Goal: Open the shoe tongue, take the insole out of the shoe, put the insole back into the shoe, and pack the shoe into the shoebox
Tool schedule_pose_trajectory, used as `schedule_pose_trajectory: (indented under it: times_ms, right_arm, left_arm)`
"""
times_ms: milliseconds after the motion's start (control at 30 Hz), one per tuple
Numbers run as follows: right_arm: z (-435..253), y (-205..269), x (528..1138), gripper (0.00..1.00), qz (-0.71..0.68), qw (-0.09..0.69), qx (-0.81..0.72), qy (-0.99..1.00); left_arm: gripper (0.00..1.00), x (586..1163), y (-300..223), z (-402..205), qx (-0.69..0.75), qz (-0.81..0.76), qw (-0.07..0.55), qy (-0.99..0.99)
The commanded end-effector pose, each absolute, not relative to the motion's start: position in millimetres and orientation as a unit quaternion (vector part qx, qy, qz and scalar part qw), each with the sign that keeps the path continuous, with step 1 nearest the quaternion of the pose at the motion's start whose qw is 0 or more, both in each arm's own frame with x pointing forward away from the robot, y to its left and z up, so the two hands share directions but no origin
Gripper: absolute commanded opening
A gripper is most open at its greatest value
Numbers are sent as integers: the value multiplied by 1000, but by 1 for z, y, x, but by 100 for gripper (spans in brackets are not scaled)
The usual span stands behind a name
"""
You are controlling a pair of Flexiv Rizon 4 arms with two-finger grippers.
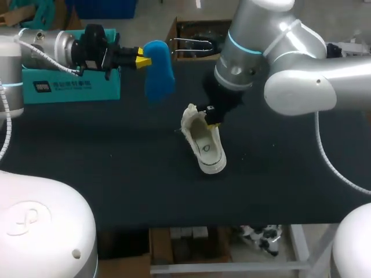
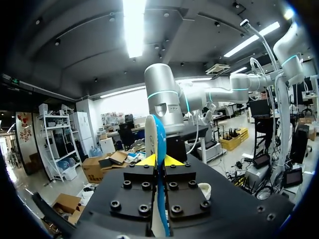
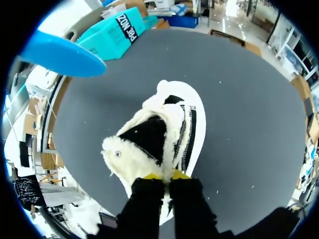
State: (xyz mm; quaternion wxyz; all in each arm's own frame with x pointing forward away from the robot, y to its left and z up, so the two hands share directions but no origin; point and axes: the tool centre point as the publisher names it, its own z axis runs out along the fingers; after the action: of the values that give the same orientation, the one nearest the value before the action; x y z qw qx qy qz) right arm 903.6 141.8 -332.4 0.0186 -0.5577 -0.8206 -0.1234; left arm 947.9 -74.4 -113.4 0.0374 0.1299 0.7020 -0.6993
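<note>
End effector of the left arm (image 1: 139, 58) is raised above the black table (image 1: 104, 168), with both yellow-tipped fingers closed from two sides on one end of the flat blue foam insole (image 1: 158, 74). In the left wrist view the insole (image 2: 157, 134) stands on edge between the tips, which are set narrow, and reaches out ahead of them. The insole is clear of the table surface, just beside the teal cardboard shoebox (image 1: 69, 87) that lies at the table's far left. The white fleece-lined shoe (image 1: 204, 145) rests on its sole near the table's middle, well apart from the shoebox, with its opening facing up. The right arm's end effector (image 1: 212, 116) is lowered onto the shoe. In the right wrist view its fingers (image 3: 152, 176) are nearly together and pinch the fleece edge of the shoe's opening between them; the black outer material of the shoe (image 3: 149, 137) is exposed just ahead of the tips.
</note>
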Motion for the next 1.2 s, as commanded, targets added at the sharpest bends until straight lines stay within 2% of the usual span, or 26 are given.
schedule_pose_trajectory:
  times_ms: [33,533,567,600,633,933,1200]
  right_arm:
    - [-336,141,896,0,-147,-3,-567,-811]
    - [-348,136,881,0,-157,0,-582,-798]
    - [-348,136,881,28,-159,-1,-581,-798]
    - [-348,135,880,89,-161,-1,-580,-798]
    - [-347,134,879,100,-162,-2,-580,-799]
    - [-313,107,866,100,-162,-26,-571,-805]
    - [-313,107,866,100,-162,-26,-571,-805]
  left_arm:
    - [0,953,-71,-115,142,-699,23,701]
    - [0,942,-79,-117,150,-697,13,701]
    - [0,941,-80,-118,151,-697,11,701]
    - [0,940,-81,-118,153,-696,9,701]
    - [0,938,-83,-119,156,-696,6,701]
    - [0,916,-99,-110,174,-717,-27,674]
    - [0,912,-99,-107,161,-722,-28,672]
